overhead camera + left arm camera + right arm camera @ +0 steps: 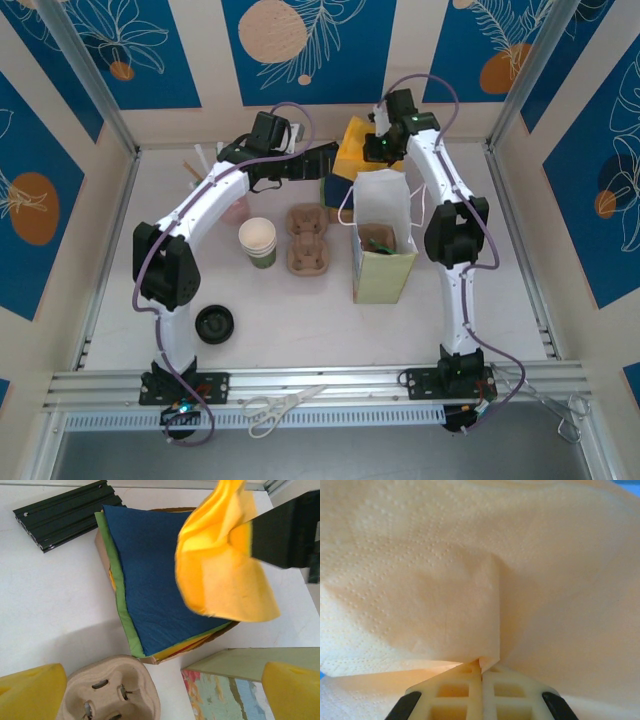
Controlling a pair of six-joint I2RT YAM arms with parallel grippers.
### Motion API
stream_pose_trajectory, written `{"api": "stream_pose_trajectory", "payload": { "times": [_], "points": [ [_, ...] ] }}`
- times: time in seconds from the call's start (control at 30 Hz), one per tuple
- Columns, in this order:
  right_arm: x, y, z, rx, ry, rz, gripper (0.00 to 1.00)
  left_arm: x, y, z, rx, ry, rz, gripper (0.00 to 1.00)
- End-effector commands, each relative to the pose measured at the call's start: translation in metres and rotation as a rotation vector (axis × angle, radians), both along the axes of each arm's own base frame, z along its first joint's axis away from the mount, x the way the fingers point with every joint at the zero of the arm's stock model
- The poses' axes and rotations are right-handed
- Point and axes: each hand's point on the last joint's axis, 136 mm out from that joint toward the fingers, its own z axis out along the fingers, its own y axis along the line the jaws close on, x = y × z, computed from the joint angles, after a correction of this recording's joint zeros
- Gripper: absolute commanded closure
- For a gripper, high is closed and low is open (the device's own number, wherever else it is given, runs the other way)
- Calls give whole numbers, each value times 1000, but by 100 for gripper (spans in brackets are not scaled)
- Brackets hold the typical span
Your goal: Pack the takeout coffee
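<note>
My right gripper (481, 666) is clenched on a yellow napkin (470, 580) at 12 o'clock of the paper bag (385, 280); my left gripper (160, 695) gapes empty. The dark shape inside the bag is probably the takeout coffee (378, 240), so only the napkin seems left

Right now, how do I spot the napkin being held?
Find the paper bag standing mid-table; behind it sits a stack of coloured napkins. The yellow napkin hangs crumpled above it, pinched in the right tool, unlike the flat blue napkin.
</note>
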Motion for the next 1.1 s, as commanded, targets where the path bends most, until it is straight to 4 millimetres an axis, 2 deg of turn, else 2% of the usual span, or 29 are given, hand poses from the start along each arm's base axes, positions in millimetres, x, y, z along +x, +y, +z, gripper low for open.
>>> {"api": "stream_pose_trajectory", "payload": {
  "times": [0.0,0.33,0.67,0.87,1.07],
  "points": [
    [-6,-8,62,85,-81,-41,100,-6,8,20,-33,-10,6,0],
    [-16,-49,122,139,-159,-174,100,-20,12,46,-56,-32,14,0],
    [-43,-80,177,173,-245,-254,100,-60,24,74,-52,-73,68,0],
    [-71,-79,210,220,-293,-257,100,-90,22,88,-44,-109,69,0],
    [-119,-66,239,222,-387,-199,100,-105,23,94,-59,-119,46,0]
  ]
}}
